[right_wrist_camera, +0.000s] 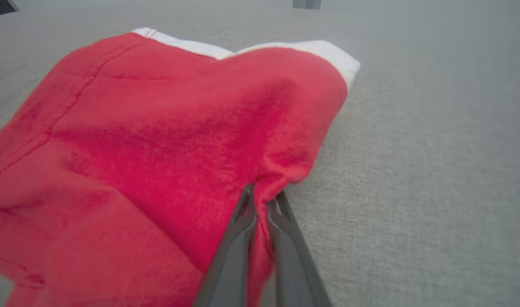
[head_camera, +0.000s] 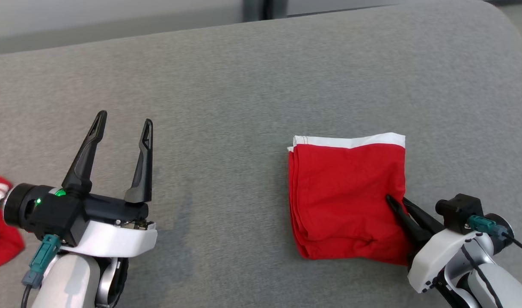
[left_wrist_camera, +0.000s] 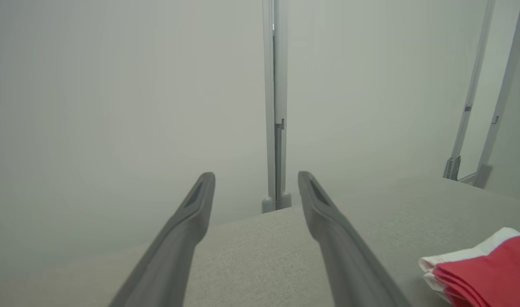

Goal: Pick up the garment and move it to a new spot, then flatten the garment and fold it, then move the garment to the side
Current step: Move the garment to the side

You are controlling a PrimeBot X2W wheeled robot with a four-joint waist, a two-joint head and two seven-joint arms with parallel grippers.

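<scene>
Nearest, the left end effector [head_camera: 125,119] hovers open and empty over the grey fabric surface [head_camera: 226,85], beside a second red cloth [head_camera: 0,239] at the left edge, while the right end effector [head_camera: 396,200] is pinched closed on the near right edge of the garment [head_camera: 344,196], bunching a small pucker there. The garment, red and folded into a layered square, lies flat on the right half of the surface with its white band [head_camera: 351,141] along the far edge. Beyond stands a pale wall with a grey post [left_wrist_camera: 275,106].
</scene>
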